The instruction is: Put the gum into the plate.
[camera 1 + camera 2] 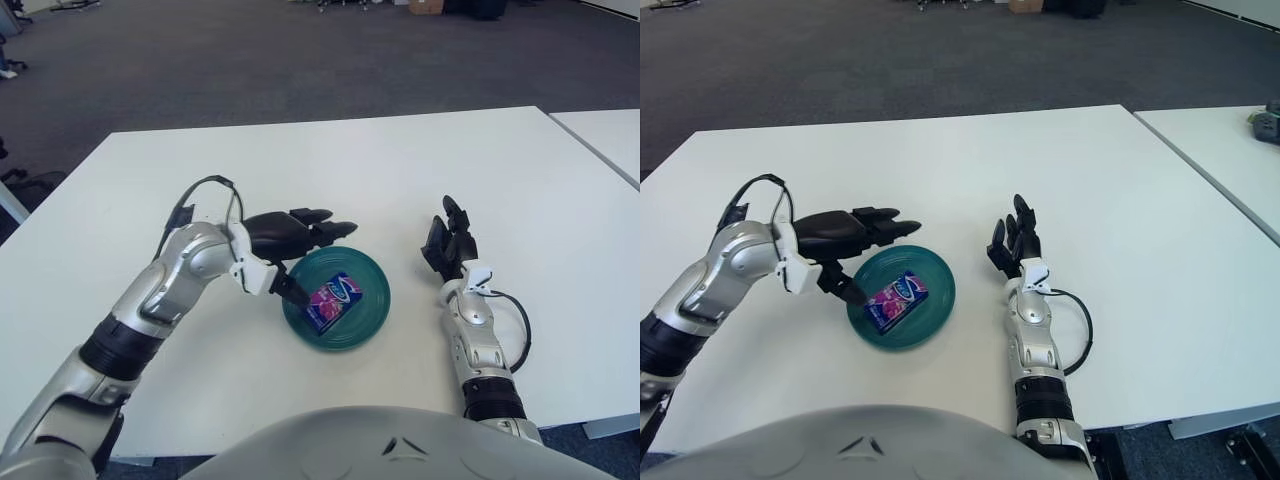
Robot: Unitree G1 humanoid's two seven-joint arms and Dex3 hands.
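- Purple-and-blue flat gum packet (334,299) lying inside the round teal plastic plate (372,309), slightly left of its middle, on the white tabletop (400,170).
- Black three-fingered left hand (290,236) at the plate's upper-left rim, fingers stretched flat and close together, holding nothing; thumb tip pointing down just beside the packet.
- Judged: placement done, retreat in hand. Best lifted up and leftward, thumb raised first, to avoid nudging packet or rim.
- Black right hand (449,243) idle to the right of the plate, fingers extended, empty.
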